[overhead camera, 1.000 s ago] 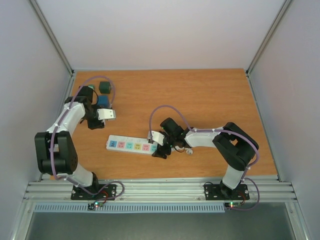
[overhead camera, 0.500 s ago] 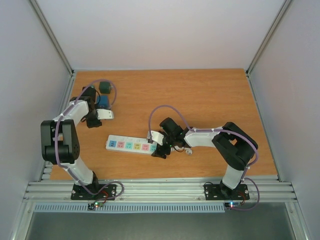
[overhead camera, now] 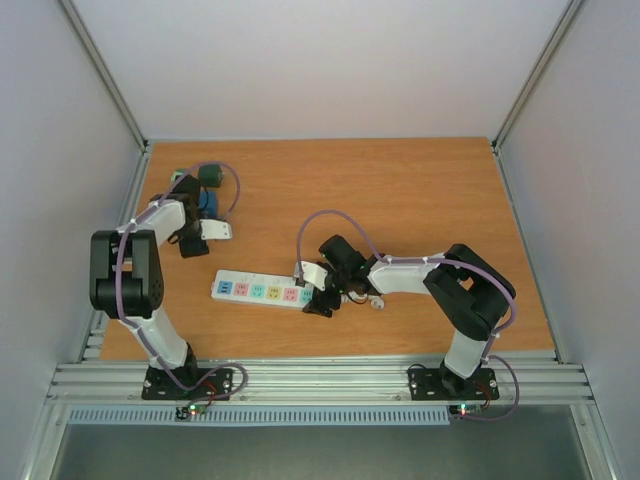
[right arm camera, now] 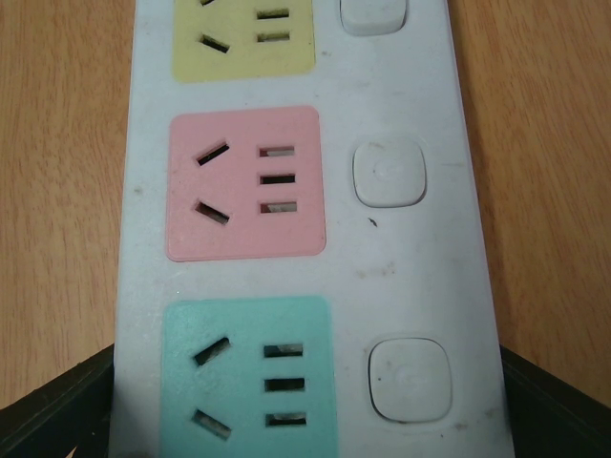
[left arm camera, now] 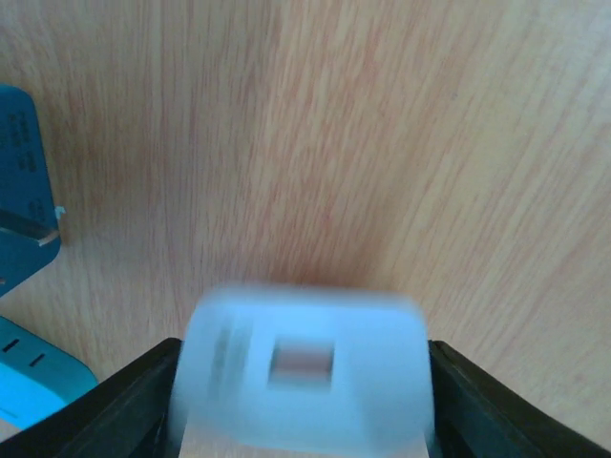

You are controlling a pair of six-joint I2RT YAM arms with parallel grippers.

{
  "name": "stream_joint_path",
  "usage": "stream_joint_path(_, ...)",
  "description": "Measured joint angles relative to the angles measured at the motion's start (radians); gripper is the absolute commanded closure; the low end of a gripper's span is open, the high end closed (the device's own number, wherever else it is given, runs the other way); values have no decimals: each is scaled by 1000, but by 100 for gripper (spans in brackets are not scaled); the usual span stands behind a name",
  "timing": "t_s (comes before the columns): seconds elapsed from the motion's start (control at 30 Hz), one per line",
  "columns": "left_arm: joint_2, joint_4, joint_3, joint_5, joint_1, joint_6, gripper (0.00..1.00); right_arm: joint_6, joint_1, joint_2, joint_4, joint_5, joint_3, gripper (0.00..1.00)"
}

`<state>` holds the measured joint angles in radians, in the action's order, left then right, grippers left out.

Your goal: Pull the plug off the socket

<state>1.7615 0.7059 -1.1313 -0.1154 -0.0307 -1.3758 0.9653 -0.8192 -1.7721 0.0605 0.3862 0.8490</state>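
White socket [overhead camera: 262,291], one end between right end effector [overhead camera: 320,299] fingers [right arm camera: 57,410]

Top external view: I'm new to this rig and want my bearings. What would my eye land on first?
The long white power strip with pastel outlets lies mid-table, with no plug in the outlets that show; the right jaws grip its right end. Near the table's left edge, the left jaws hold a blurred white plug over the wood, beside blue blocks and a dark green block.
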Motion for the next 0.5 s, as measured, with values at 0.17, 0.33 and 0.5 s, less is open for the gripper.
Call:
stream_joint_path(0.17, 24, -15, 0, 8, 8, 18, 12, 0, 0, 0, 0, 0, 0, 68)
stream_joint_path(0.33, 26, -14, 0, 29, 9, 36, 1, 0, 0, 0, 0, 0, 0, 66)
stream_joint_path(0.5, 5, -2, 0, 89, 9, 56, 0, 0, -1, -5, 4, -1, 7, 39)
